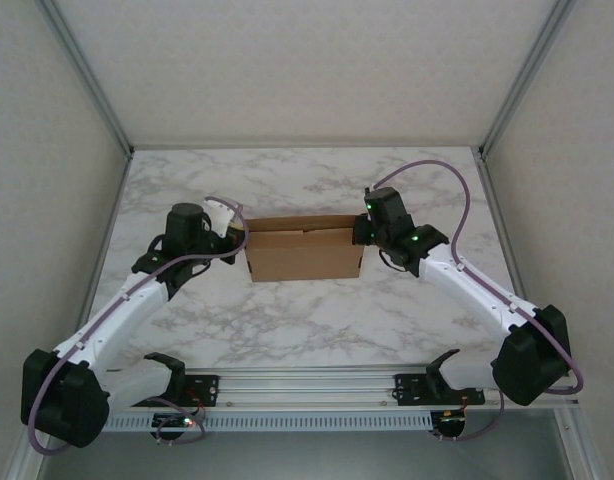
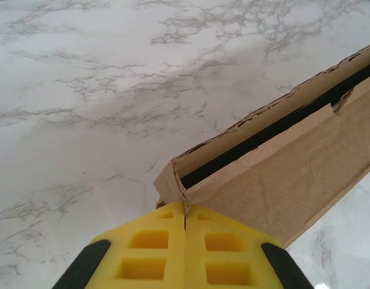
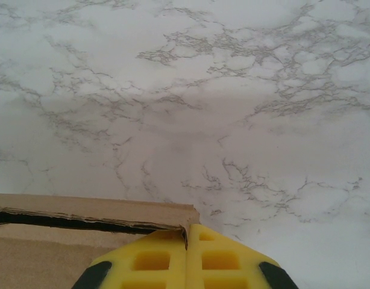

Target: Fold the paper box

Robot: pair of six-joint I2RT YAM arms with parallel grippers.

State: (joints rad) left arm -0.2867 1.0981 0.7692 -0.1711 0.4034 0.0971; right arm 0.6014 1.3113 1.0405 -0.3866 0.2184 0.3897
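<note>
Centrally on the marble table [image 1: 307, 325] sits the paper box [image 1: 302, 255], a shallow brown cardboard shape with a dark slot along its top edge. The left gripper [image 2: 185, 214] has its yellow fingers [image 2: 149, 253] pressed together against the box's left corner. The right gripper [image 3: 186, 232] is likewise closed tight at the right corner. Each one appears to pinch cardboard.

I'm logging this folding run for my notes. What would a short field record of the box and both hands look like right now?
box: paper box, brown, walls up, dark gap along its top
place: middle of the marble table
left hand: shut, tips at box's left end corner
right hand: shut, tips at box's right end corner
cardboard pinched: apparently, by both hands
</note>
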